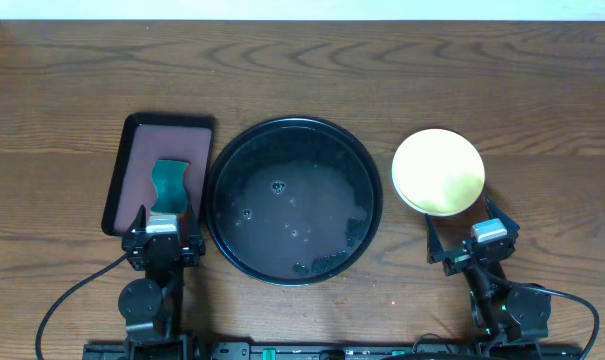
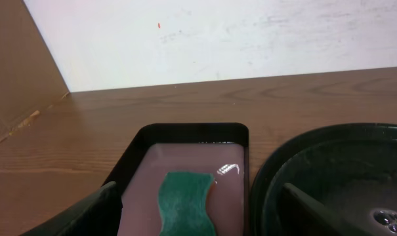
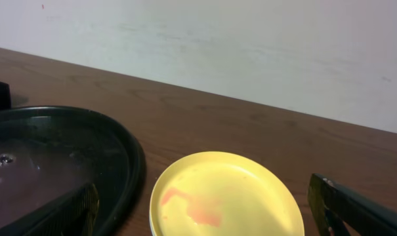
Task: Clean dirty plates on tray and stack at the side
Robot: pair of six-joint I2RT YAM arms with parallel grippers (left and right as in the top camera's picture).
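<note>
Currently both are released: left hand (image 1: 169, 216) by the sponge (image 1: 170, 183), right hand (image 1: 464, 228) by the smeared yellow plate (image 1: 438, 171), toward the surface's (image 1: 302, 70) right edge.

The overhead view looks straight down on the brown wooden table (image 1: 302, 70), taking in everything at once. The left wrist view sits low and close, facing forward to the white wall (image 2: 250, 39), across the dark maroon rectangular tray (image 2: 185, 154) and the large round black tray (image 2: 329, 134). The right wrist view, equally low, faces that wall over the pale yellow round plate (image 3: 231, 183). The 2 wrist views share the black tray.
</note>
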